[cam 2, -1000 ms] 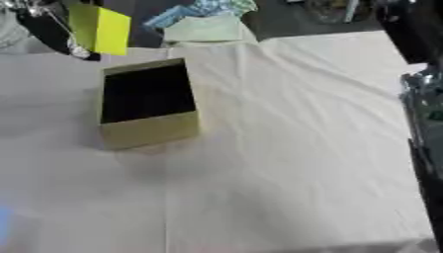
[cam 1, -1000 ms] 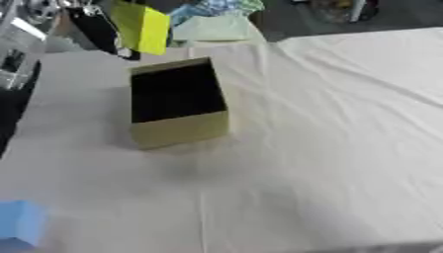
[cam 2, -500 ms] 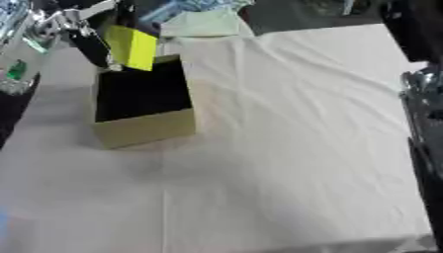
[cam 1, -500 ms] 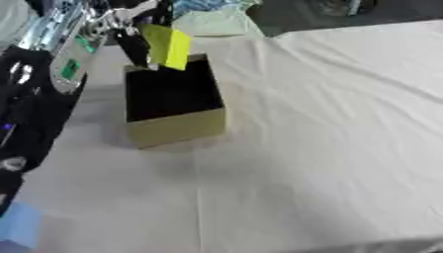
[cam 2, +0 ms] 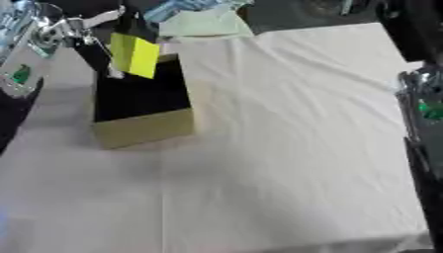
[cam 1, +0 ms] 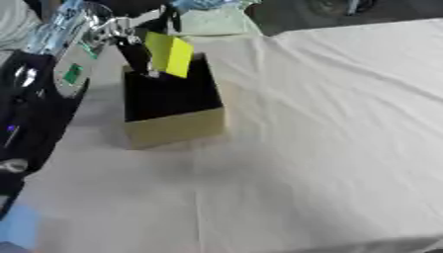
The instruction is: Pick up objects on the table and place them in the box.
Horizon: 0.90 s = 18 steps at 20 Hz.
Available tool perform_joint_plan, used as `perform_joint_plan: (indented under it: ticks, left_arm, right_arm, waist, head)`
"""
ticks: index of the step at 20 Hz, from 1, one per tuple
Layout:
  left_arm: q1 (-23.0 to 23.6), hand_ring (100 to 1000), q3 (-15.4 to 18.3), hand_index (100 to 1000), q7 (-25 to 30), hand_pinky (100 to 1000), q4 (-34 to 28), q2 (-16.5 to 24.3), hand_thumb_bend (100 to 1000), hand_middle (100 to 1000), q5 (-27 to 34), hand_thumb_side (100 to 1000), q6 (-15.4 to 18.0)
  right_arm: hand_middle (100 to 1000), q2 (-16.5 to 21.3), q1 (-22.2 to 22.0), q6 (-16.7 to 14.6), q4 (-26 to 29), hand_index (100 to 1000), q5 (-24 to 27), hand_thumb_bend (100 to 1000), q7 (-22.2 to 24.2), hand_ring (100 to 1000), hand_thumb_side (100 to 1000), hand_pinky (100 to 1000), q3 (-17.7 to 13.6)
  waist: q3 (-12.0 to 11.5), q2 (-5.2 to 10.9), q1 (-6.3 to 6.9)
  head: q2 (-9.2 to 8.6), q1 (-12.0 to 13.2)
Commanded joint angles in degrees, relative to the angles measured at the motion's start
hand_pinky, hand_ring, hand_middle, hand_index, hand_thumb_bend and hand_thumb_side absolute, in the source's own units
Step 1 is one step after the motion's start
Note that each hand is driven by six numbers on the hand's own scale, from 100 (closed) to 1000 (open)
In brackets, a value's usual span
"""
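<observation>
You held yellow block in left hand — fingers pinching its left edge — right above open box, far end, ready for drop. Right hand partly seen at right edge.

Chunky yellow object tilted over far rim of open tan box, dark inside
</observation>
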<state>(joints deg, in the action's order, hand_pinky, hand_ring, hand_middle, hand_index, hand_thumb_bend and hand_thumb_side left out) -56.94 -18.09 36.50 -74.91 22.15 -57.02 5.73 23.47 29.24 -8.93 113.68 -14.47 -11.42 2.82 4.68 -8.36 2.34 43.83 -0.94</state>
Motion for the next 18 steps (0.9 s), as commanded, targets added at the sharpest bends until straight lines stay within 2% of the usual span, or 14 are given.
perform_joint_plan:
  ticks: [1, 7, 12, 18]
  left_arm:
    - [-0.91, 824, 0.45, 908, 2.4, 806, -0.87, 1.11, 749, 841, -1.69, 254, 1.5]
    - [-0.66, 825, 1.17, 917, 3.25, 801, -1.69, 1.21, 736, 856, -1.98, 272, 2.12]
    - [-0.45, 802, 1.87, 900, 2.81, 766, -4.2, 1.76, 678, 832, -1.01, 244, 1.8]
    - [1.16, 781, 3.44, 878, 3.18, 743, -12.79, 6.09, 645, 802, 1.36, 212, 0.9]
  right_arm:
    - [578, 0.56, 0.8, -0.17, 0.91, 854, 0.29, 100, -0.04, 741, 734, 811, -0.4]
    - [578, 0.43, 0.6, -0.12, 0.91, 855, 0.25, 100, -0.1, 741, 735, 811, -0.46]
    - [579, 0.42, 0.44, -0.06, 0.91, 854, 0.18, 100, -0.18, 741, 734, 811, -0.54]
    - [580, 0.78, 0.14, -0.02, 0.91, 854, -0.06, 100, -0.31, 742, 734, 811, -0.74]
  waist:
    - [-0.07, 0.81, -0.18]
    - [-0.25, 0.91, -0.14]
    - [-0.36, 1.09, -0.18]
    - [-0.91, 1.49, -0.03]
  head:
    - [0.29, -0.28]
    - [0.29, -0.55]
    - [0.29, -0.86]
    - [0.29, -1.26]
